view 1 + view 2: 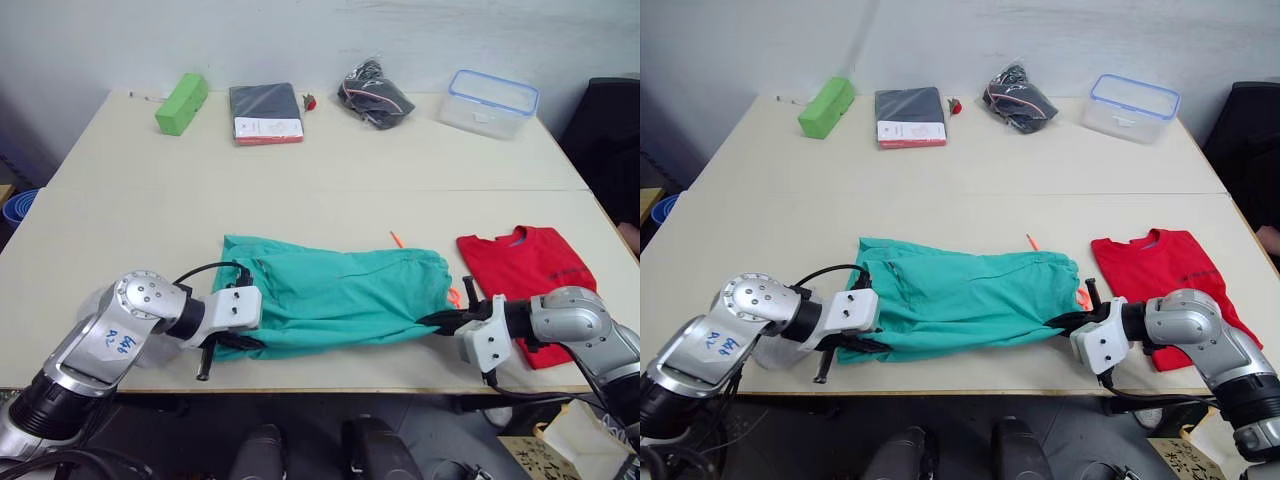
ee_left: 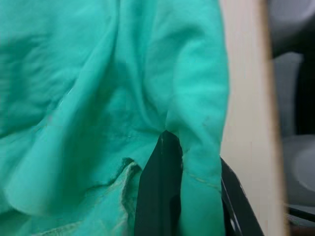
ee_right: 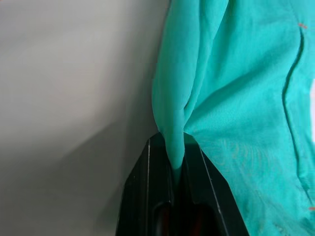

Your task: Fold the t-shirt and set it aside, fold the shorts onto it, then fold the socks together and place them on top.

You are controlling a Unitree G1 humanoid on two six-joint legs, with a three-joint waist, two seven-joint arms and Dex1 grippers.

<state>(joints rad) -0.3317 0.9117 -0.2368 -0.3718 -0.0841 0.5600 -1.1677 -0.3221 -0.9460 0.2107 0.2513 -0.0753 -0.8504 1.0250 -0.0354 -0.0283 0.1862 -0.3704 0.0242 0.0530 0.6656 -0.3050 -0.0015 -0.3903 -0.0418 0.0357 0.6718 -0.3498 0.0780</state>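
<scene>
Shorts (image 1: 335, 298) lie spread flat near the front edge of the counter (image 1: 330, 160), long axis running left to right, orange drawstring (image 1: 396, 239) poking out at the far right side. Left claw (image 1: 232, 343) is clamped on the near-left corner of the shorts — the left wrist view shows teal fabric pinched between the black fingers (image 2: 160, 191), right by the counter edge. Right claw (image 1: 443, 321) is shut on the near-right corner; in the right wrist view a ridge of cloth rises out of the closed fingers (image 3: 157, 196). Both grips sit on the near hem, one at each end, so the edge can be lifted evenly — my read is a fold away from the robot is being set up, near edge over far edge.

T-shirt (image 1: 525, 275) is already folded and parked at the right of the counter, just beside the right arm, apart from the shorts. Likely placed there so the folded shorts can go onto it with a short move. Shirt step looks done, shorts step in hand, stacking not yet done.

Along the far edge: green block (image 1: 182, 103), dark folded item with a red-and-white card (image 1: 266, 112), black bundle (image 1: 374, 96), clear lidded container (image 1: 491, 103). Grey socks — can't pick them out.
</scene>
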